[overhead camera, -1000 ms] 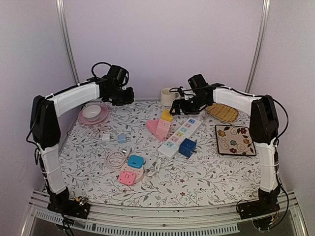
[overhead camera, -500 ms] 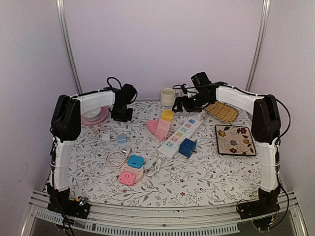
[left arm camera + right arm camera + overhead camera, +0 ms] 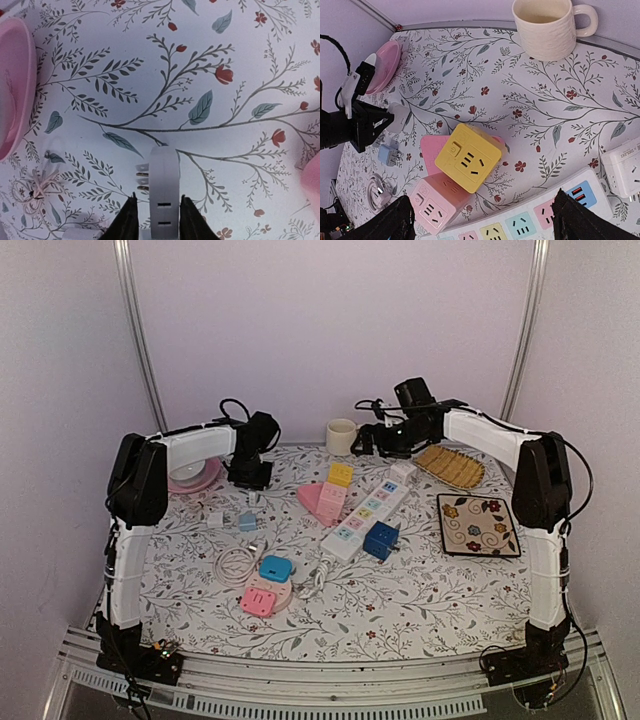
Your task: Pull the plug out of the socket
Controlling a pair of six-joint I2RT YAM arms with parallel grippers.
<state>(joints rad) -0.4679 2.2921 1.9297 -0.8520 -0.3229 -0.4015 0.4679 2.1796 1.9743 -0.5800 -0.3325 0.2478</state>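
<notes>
A white plug (image 3: 164,195) lies on the floral table between my left gripper's fingers (image 3: 126,222), its prongs pointing left. My left gripper (image 3: 157,198) stands low over it with a thin gap on each side; in the top view it is (image 3: 249,483) beside the pink plate. The white power strip (image 3: 368,508) with coloured sockets lies mid-table, with a white adapter (image 3: 403,472) just beyond its far end and a blue cube (image 3: 381,539) at its side. My right gripper (image 3: 376,441) hovers wide open and empty above the strip's far end (image 3: 492,227).
A yellow cube socket (image 3: 468,157) stands beside a pink one (image 3: 437,200). A mug (image 3: 547,27) stands at the back and a pink plate (image 3: 190,472) at the back left. A small blue plug (image 3: 247,521), a coiled cable (image 3: 233,562), a pink socket (image 3: 260,598), a wicker tray (image 3: 452,468) and a floral coaster (image 3: 478,524) also lie about.
My left arm swung down from high to the table by the pink plate, then stayed; the white plug now shows below it. My right gripper lifted back from the strip.
</notes>
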